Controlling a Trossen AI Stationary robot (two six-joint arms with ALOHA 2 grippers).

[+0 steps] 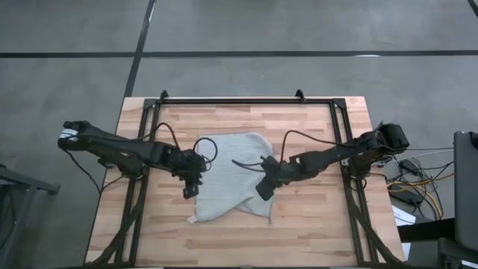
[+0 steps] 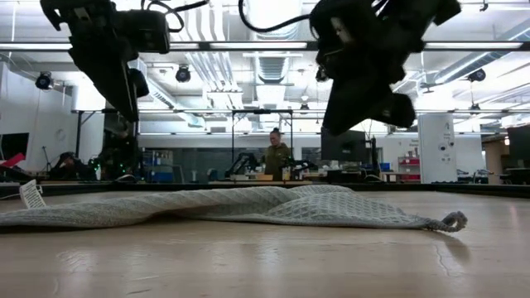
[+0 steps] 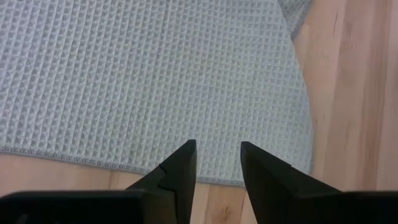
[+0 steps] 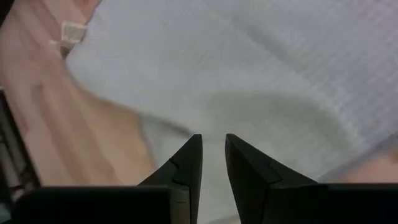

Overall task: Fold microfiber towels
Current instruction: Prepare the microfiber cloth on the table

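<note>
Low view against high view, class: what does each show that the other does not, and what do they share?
Only the low view shows the room behind the table: ceiling lights, shelves and a person standing far back. It also shows that the towel lies humped, not flat, and that both arms hang above it without touching.

Only the high view shows the whole wooden table, the grey floor, and the towel's outline with a folded-over corner near the right end effector.

Both show the towel, the table and both arms, including the left end effector.

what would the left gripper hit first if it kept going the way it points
Probably the towel: the left gripper points down at its hemmed edge, fingers apart and empty. How far above it is unclear.
</note>
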